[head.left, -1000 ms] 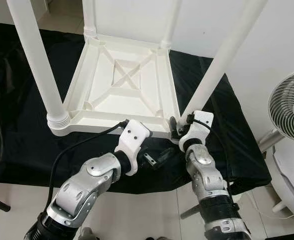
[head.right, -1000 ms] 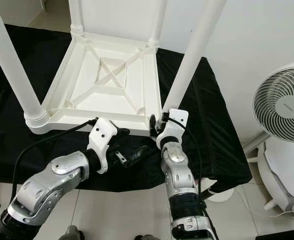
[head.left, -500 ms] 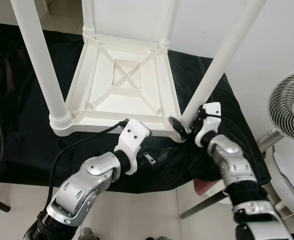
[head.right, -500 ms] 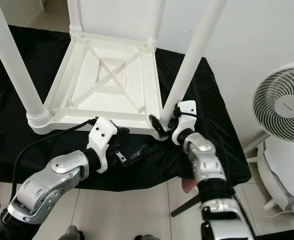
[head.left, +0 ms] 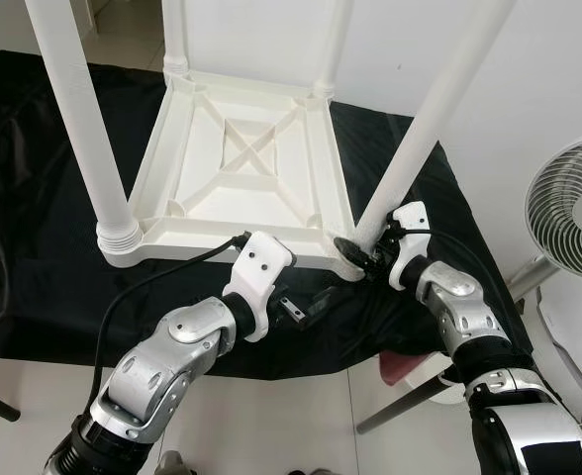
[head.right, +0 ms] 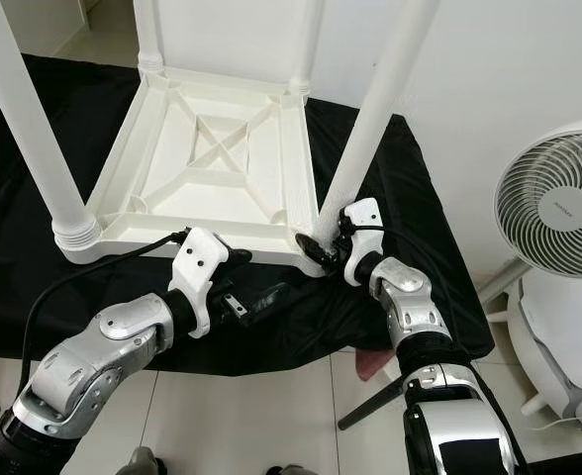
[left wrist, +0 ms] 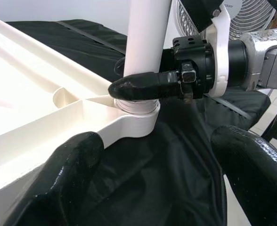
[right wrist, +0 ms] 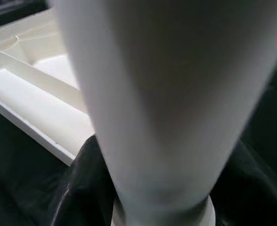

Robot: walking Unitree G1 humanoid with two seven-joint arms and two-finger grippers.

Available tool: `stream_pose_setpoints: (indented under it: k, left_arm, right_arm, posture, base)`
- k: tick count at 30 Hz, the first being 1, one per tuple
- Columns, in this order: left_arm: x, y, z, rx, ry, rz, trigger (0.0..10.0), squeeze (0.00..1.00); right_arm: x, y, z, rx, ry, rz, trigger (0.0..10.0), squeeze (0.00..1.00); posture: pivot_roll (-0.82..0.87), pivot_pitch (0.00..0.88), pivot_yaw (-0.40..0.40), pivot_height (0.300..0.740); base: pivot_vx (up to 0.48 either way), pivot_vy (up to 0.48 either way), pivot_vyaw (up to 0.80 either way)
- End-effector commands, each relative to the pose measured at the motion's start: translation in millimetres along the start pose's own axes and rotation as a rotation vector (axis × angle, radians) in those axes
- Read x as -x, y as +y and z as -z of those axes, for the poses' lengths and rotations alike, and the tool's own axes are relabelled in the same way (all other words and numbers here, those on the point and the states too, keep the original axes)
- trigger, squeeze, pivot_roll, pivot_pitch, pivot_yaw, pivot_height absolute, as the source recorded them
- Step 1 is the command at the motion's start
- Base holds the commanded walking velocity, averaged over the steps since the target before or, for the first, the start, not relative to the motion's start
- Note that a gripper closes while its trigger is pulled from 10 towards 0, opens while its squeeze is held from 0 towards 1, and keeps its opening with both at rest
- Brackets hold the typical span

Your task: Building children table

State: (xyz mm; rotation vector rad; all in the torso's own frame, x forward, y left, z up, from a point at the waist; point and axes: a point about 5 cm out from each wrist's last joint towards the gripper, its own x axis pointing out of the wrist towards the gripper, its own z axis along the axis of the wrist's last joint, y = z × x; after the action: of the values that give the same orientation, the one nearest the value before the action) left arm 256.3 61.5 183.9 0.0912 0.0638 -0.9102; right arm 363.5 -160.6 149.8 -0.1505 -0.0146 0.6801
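A: What is shown?
B: The upturned children's table [head.left: 242,168] is laid on a black cloth [head.left: 34,257]. Its near right leg [head.left: 410,158] is clasped at the base by the right gripper [head.left: 362,255].

A: The risk?
B: The leg may be cross-threaded. The left gripper [head.left: 306,307] is held wide, empty, beside the rim.

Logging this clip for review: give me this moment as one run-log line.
stage: leg fitting | right tool: shut on near-right leg at its base | left tool: open, beside table corner | table: upside down on black cloth
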Motion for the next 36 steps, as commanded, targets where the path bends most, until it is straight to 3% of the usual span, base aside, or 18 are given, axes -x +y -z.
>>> stream_pose_setpoints:
  k: [1, 12, 13, 18, 19, 20, 22, 25, 28, 30, 32, 34, 36]
  left_arm:
    - [-0.2, -3.2, -1, -0.007, 0.003, 0.053, 10.0, 0.0]
    - [-1.6, -6.4, 0, 0.0, 0.002, 0.065, 10.0, 0.0]
    - [-1.6, -6.4, 0, 0.001, 0.002, 0.065, 10.0, 0.0]
    - [-1.4, -7.0, 0, 0.003, 0.003, 0.067, 10.0, 0.0]
    - [-1.1, -8.6, 2, 0.007, 0.006, 0.071, 10.0, 0.0]
    - [-1.1, -8.6, 2, 0.007, 0.006, 0.071, 10.0, 0.0]
    - [-0.9, -9.8, 2, 0.011, 0.008, 0.073, 10.0, 0.0]
    - [-0.8, -10.0, 3, 0.012, 0.008, 0.073, 10.0, 0.0]
    - [0.0, -10.9, 4, 0.015, 0.012, 0.074, 10.0, 0.0]
    - [0.0, -11.0, 4, 0.014, 0.012, 0.074, 10.0, 0.0]
    - [-1.1, -11.7, 4, 0.014, 0.011, 0.076, 10.0, 0.0]
    - [-1.1, -11.7, 4, 0.014, 0.011, 0.076, 10.0, 0.0]
    - [-1.9, -12.3, 4, 0.015, 0.009, 0.077, 10.0, 0.0]
  right_arm:
    - [2.2, 3.8, 13, -0.001, 0.059, -0.036, 0.0, 0.0]
    - [10.7, 5.2, 16, -0.056, -0.012, 0.032, 0.0, 0.0]
    - [10.4, 5.5, 16, -0.057, -0.016, 0.038, 10.0, 0.0]
    - [9.6, 7.5, 14, -0.066, -0.031, 0.068, 10.0, 0.0]
    - [8.1, 14.9, 12, -0.069, -0.053, 0.145, 10.0, 0.0]
    - [8.1, 14.9, 12, -0.069, -0.053, 0.145, 10.0, 0.0]
    - [5.5, 30.9, 12, -0.107, -0.067, 0.228, 10.0, 0.0]
    - [5.0, 35.6, 11, -0.125, -0.067, 0.255, 10.0, 0.0]
    - [3.3, 55.2, 7, -0.166, -0.093, 0.333, 10.0, 0.0]
    - [3.1, 57.5, 6, -0.171, -0.092, 0.346, 10.0, 0.0]
    - [3.4, 59.9, 8, -0.21, -0.077, 0.465, 10.0, 0.0]
    - [3.4, 59.9, 8, -0.21, -0.077, 0.465, 10.0, 0.0]
    - [5.8, 59.6, 12, -0.236, -0.053, 0.581, 10.0, 0.0]
  posture:
    - [0.13, 0.095, -0.106, 0.74]
    - [0.11, 0.106, -0.101, 0.74]
    - [0.11, 0.106, -0.101, 0.74]
    - [0.1, 0.112, -0.102, 0.74]
    - [0.1, 0.117, -0.107, 0.74]
    - [0.1, 0.117, -0.107, 0.74]
    - [0.1, 0.117, -0.112, 0.74]
    - [0.1, 0.117, -0.112, 0.74]
    - [0.1, 0.112, -0.118, 0.74]
    - [0.1, 0.112, -0.118, 0.74]
    - [0.1, 0.107, -0.125, 0.74]
    - [0.1, 0.107, -0.125, 0.74]
    - [0.1, 0.107, -0.125, 0.74]
  base:
    - [0.0, 0.0, 0.0]
    - [0.0, 0.0, 0.0]
    - [0.0, 0.0, 0.0]
    - [0.0, 0.0, 0.0]
    - [0.0, 0.0, 0.0]
    - [0.0, 0.0, 0.0]
    - [0.0, 0.0, 0.0]
    - [0.0, 0.0, 0.0]
    - [0.0, 0.0, 0.0]
    - [0.0, 0.0, 0.0]
    - [0.0, 0.0, 0.0]
    - [0.0, 0.0, 0.0]
    - [0.0, 0.0, 0.0]
